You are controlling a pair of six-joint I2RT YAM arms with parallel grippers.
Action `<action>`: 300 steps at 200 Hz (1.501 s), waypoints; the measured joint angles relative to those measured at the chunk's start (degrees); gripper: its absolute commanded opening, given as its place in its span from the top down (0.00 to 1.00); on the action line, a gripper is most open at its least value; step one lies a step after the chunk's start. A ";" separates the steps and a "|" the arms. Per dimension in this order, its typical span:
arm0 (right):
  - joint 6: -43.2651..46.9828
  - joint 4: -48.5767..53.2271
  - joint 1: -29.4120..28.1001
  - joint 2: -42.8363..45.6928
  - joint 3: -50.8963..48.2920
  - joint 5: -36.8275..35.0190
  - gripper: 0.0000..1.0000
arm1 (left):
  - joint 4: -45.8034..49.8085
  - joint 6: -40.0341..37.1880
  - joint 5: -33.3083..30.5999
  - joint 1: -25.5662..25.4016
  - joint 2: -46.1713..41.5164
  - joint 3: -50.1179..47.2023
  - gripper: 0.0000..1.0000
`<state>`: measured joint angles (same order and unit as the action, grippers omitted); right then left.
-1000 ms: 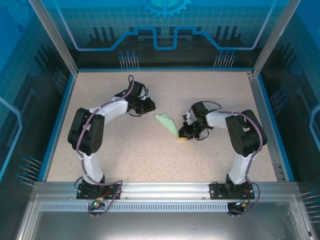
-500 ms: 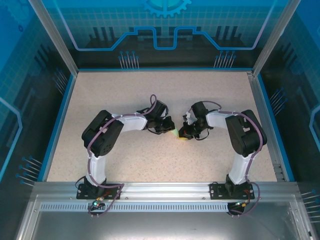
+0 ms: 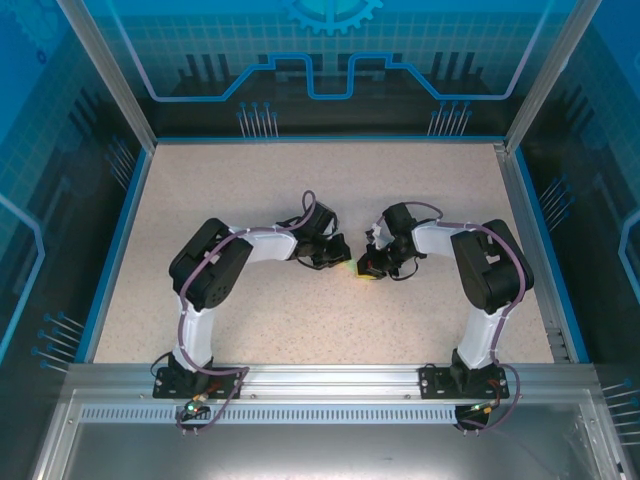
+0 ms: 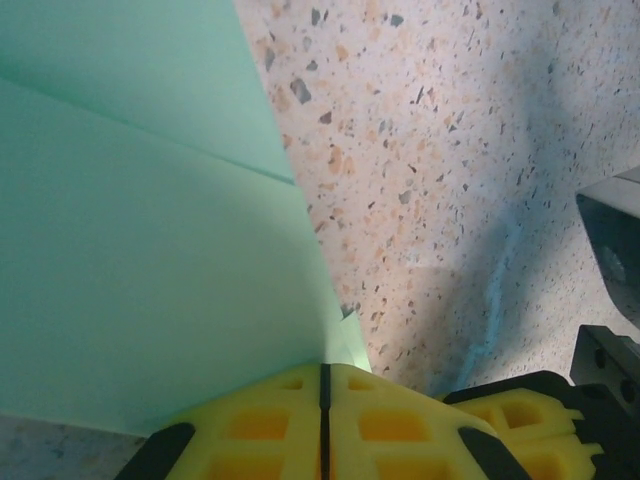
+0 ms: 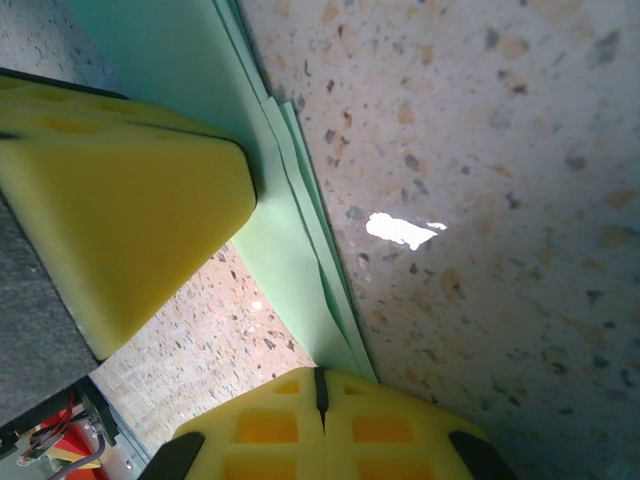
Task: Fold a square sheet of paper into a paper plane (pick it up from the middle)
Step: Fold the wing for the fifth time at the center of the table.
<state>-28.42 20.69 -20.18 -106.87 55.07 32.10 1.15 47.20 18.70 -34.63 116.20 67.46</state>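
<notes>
Two arms met in the middle of the desk [image 3: 420, 190]. The left arm [image 3: 215, 265] came in from the left and the right arm [image 3: 490, 265] from the right. Their black tips were very near each other. Between the tips sat the plane [image 3: 349, 266], made of pale green paper. From above, a small green sliver of it peeked out.

The left wrist camera looked down at the plane [image 4: 130, 250] lying on the speckled desk [image 4: 450, 150]. A straight fold line ran across the green paper. The paper's right edge slanted down to a point at the left arm's yellow pads [image 4: 260, 420]. The left jaws were pressed together, with a thin dark line between the pads. The green point went right into that line, so the left jaws were pinching the plane. At the bottom right was another yellow pad [image 4: 510, 415], on the right arm.

The right wrist camera saw the plane [image 5: 290, 230] as a narrow green strip with a few thin layers stacked at its edge. The strip ran down into the seam of the right arm's yellow pads [image 5: 260, 425]. The right jaws were pressed together too, and they pinched the plane at its end. A big yellow pad [image 5: 120, 200] of the left jaws stood right up against the green paper. The desk [image 5: 480, 150] beside it was sandy with dark and orange specks, and a small bright spot shone on it.
</notes>
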 measured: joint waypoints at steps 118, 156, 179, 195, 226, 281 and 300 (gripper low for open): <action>0.00 -0.22 0.00 0.02 -0.09 0.20 1.00 | 0.09 -4.74 4.48 8.76 1.25 0.59 0.91; 0.42 0.42 -0.02 0.39 0.59 0.09 1.00 | 0.09 -5.51 5.75 9.05 1.79 0.87 0.91; 1.53 3.61 -0.28 0.68 2.89 -1.62 1.00 | 0.04 -5.62 5.95 9.09 1.84 0.87 0.91; 2.84 6.05 -1.31 0.66 6.64 -3.32 1.00 | 0.09 -5.75 6.10 9.14 1.88 0.96 0.91; 4.42 7.17 -4.09 -1.57 14.45 -5.09 1.00 | 0.87 -6.34 6.27 9.20 2.16 1.57 0.91; 5.44 9.70 -6.32 -9.20 19.15 -7.21 1.00 | 2.16 -6.88 6.56 9.31 2.67 2.62 0.91; 5.62 10.19 -6.32 -9.75 19.54 -7.48 1.00 | 2.78 -6.91 6.51 9.31 2.80 3.02 0.91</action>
<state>-22.81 30.87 -26.50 -116.62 74.61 24.62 3.92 40.29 25.21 -25.32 119.00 70.48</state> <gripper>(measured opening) 0.041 0.096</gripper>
